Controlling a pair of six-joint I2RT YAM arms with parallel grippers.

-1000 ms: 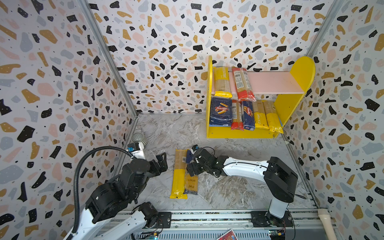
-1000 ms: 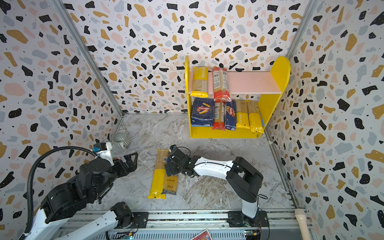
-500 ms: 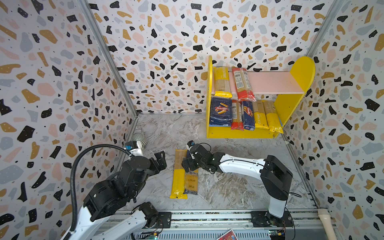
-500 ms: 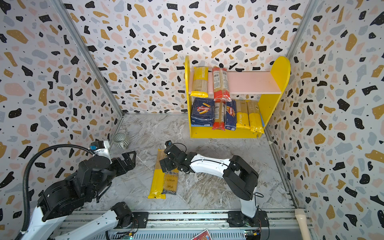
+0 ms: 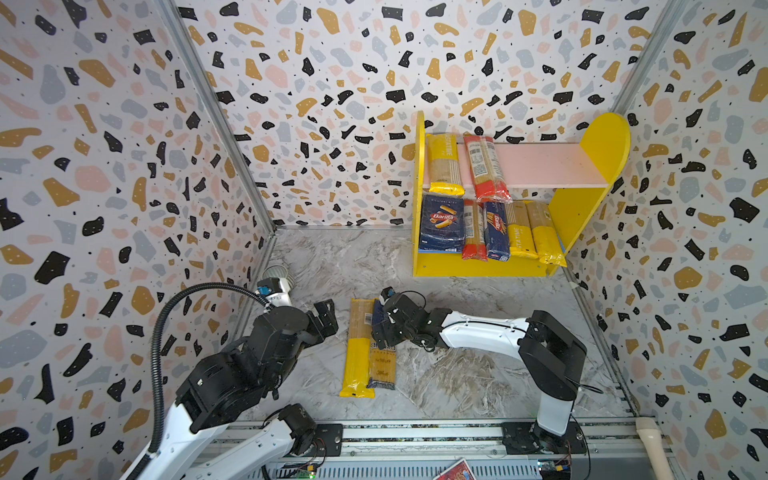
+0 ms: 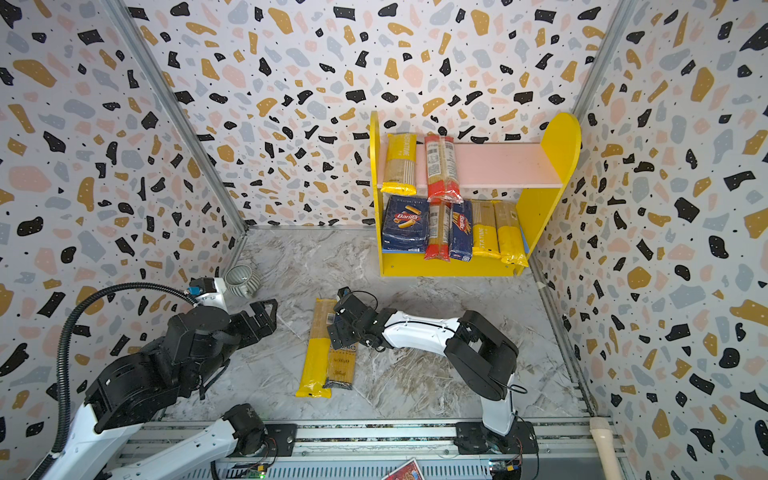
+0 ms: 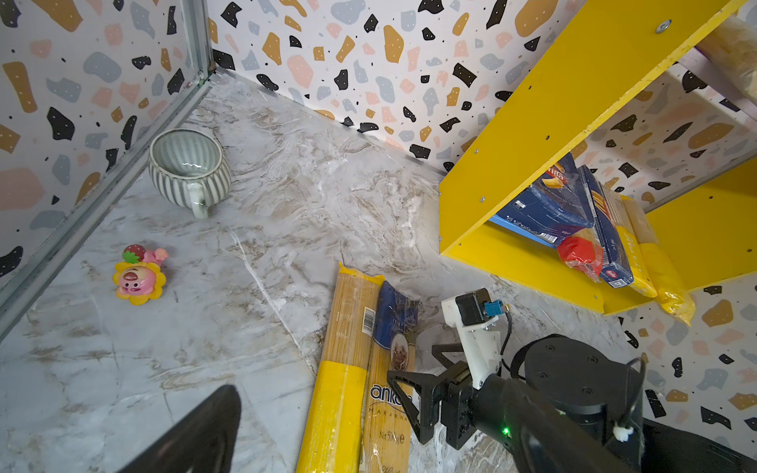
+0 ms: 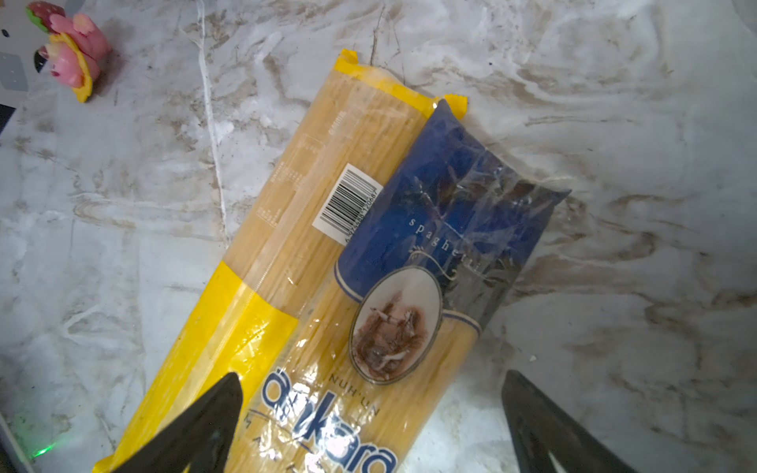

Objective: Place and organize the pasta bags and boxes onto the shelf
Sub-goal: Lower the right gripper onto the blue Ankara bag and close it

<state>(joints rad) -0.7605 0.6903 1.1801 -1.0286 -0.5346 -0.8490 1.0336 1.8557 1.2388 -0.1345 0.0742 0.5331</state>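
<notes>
Two bags lie side by side on the floor: a yellow-ended bag (image 5: 357,349) (image 8: 286,229) and the dark blue "ankara" bag (image 5: 382,361) (image 8: 409,295). My right gripper (image 5: 380,328) (image 8: 372,409) hangs open just over the ankara bag, one finger on each side of it. My left gripper (image 5: 326,318) stands open left of the bags, apart from them. The shelf (image 5: 602,141) stands at the back right. Its pink board (image 5: 548,166) carries a yellow bag and a red one. On its lower board are the wide pasta box (image 5: 441,224), the narrow box (image 5: 496,230), a red bag and two yellow bags.
A striped mug (image 7: 186,168) (image 6: 241,280) sits in the back left corner. A small pink and yellow toy (image 7: 139,276) lies on the floor near the left wall. Patterned walls close three sides, and the arms' rail (image 5: 415,432) runs along the front.
My right gripper has stayed over the ankara bag. The left arm has shifted slightly. Both grippers stay open.
</notes>
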